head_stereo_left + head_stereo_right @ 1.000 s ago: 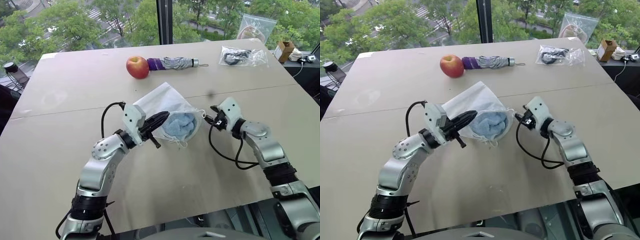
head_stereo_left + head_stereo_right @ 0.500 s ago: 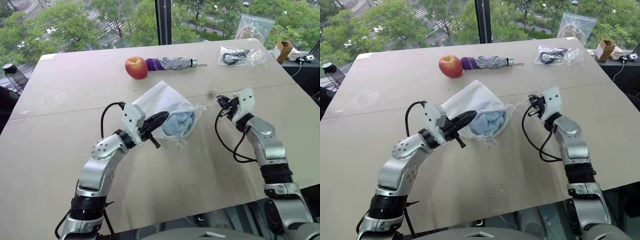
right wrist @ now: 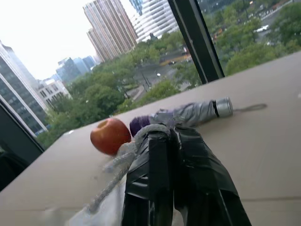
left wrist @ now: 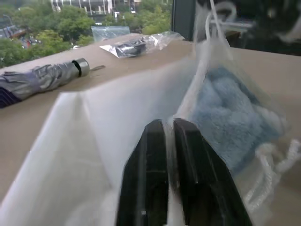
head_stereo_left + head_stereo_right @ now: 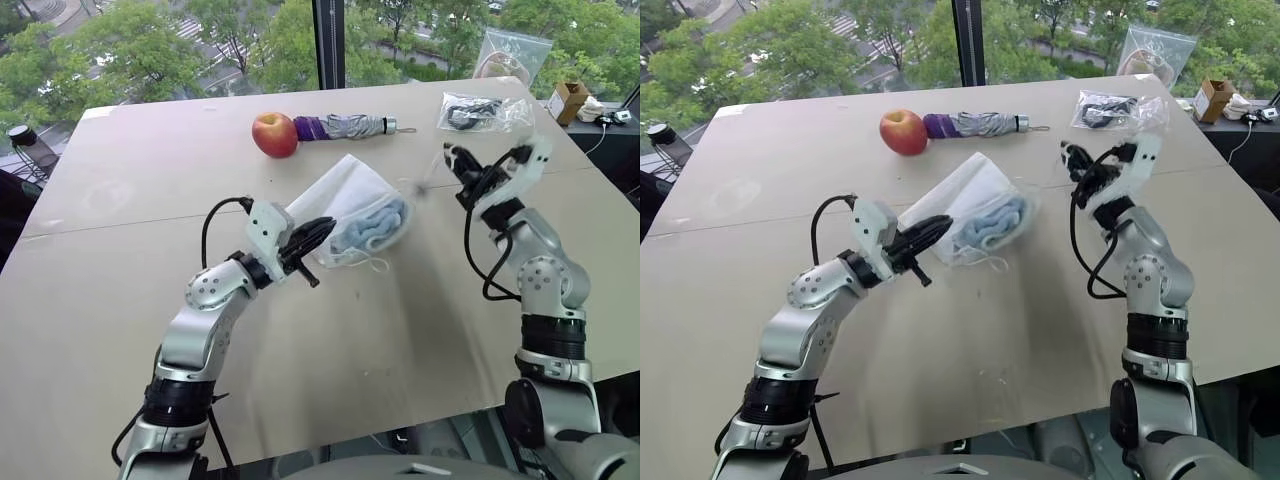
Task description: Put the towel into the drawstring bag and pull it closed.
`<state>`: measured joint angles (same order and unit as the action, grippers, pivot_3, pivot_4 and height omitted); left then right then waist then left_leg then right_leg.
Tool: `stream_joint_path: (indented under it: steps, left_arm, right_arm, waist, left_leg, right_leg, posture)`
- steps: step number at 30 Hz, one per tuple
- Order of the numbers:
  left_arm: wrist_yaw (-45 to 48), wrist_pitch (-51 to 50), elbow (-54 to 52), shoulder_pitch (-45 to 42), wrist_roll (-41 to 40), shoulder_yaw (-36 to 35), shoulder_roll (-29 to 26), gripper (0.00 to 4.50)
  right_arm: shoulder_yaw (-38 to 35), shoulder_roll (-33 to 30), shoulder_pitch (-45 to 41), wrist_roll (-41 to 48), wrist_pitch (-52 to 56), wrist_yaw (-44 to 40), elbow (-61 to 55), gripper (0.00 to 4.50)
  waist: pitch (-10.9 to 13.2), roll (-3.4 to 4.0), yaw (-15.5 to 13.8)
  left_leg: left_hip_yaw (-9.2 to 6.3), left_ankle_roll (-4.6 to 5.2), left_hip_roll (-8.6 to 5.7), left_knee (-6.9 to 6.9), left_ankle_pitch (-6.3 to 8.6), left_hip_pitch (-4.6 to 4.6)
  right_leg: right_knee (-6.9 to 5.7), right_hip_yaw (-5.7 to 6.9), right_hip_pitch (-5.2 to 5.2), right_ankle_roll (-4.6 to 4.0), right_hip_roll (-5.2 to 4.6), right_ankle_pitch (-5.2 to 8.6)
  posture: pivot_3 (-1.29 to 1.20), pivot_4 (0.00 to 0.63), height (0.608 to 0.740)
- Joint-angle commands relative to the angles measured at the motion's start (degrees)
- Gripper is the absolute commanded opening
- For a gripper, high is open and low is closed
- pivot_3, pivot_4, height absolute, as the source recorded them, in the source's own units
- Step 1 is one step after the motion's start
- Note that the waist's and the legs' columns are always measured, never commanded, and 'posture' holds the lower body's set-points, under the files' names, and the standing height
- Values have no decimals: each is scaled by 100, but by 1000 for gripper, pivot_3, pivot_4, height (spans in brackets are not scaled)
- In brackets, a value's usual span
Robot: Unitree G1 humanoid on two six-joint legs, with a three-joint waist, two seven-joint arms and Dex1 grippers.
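Left eye view: centre frame, drawstring bag [image 5: 352,205] holds the towel [image 5: 372,226]. Right hand [image 5: 468,172] pinches the cord; left hand [image 5: 312,238] pinches fabric. Pull steadily apart, anchoring firmly.

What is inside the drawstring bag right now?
The light-blue towel sits inside the drawstring bag, showing through the thin white fabric near its mouth. The bag's far end looks flat, but the fabric hides whether anything else lies in there.
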<state>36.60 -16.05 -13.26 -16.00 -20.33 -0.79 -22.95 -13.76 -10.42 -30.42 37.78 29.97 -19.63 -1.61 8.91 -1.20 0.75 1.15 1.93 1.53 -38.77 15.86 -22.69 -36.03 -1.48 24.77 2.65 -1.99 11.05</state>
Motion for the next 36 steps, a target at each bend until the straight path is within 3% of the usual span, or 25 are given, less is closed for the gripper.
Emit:
stream_joint_path:
  steps: [1,5,7,11,15,24,30,36]
  left_arm:
    - [-589,74,-28,-428,-159,-590,180,2070]
    - [-395,-584,-572,-414,-1207,-851,251,3762]
    - [99,-1057,-1015,33,-1648,-669,-75,3762]
    - [628,-1521,-1426,878,-1542,-155,-850,3762]
    - [729,-1529,-1443,1071,-1064,499,-1122,3762]
    - [719,-816,-109,196,97,1759,-329,3762]
    - [442,-111,992,-254,757,1981,351,3762]
    - [710,-102,1119,-256,916,2167,475,3762]
  right_arm:
    - [17,-124,-32,83,41,-81,-388,0]
    - [39,-153,19,82,98,-38,-421,0]
    - [45,-146,16,59,93,-11,-408,0]
    - [55,-123,38,76,121,44,-469,0]
    - [89,-110,57,78,135,60,-493,0]
    - [161,-32,-14,65,129,165,-491,0]
    - [135,-14,45,89,132,292,-620,0]
    - [116,6,139,97,143,434,-772,0]
  waist:
    - [0,0,10]
    - [0,0,19]
    - [-1,1,28]
    - [1,4,39]
    - [2,5,-12]
    - [1,8,4]
    - [0,12,8]
    - [0,12,3]
  left_leg:
    - [0,0,0,0,0,1]
    - [-3,0,2,0,0,1]
    - [-2,0,2,0,0,1]
    - [-1,-1,4,14,0,2]
    - [-1,-1,4,14,0,0]
    - [1,-14,-3,4,-9,5]
    - [-2,-14,-1,6,-9,0]
    - [-2,-14,-1,7,-9,0]
  right_leg:
    - [0,0,0,0,0,0]
    - [-2,1,0,0,2,0]
    - [-6,1,2,0,2,0]
    - [0,-6,10,1,1,1]
    - [0,2,10,0,3,3]
    - [-1,-5,1,0,3,1]
    - [2,-2,2,0,6,1]
    - [2,-3,2,0,5,1]
  posture:
    - [0,150,740]
    - [0,150,740]
    - [0,150,740]
    - [0,150,740]
    - [0,150,740]
    - [0,150,740]
    - [0,150,740]
    - [0,150,740]
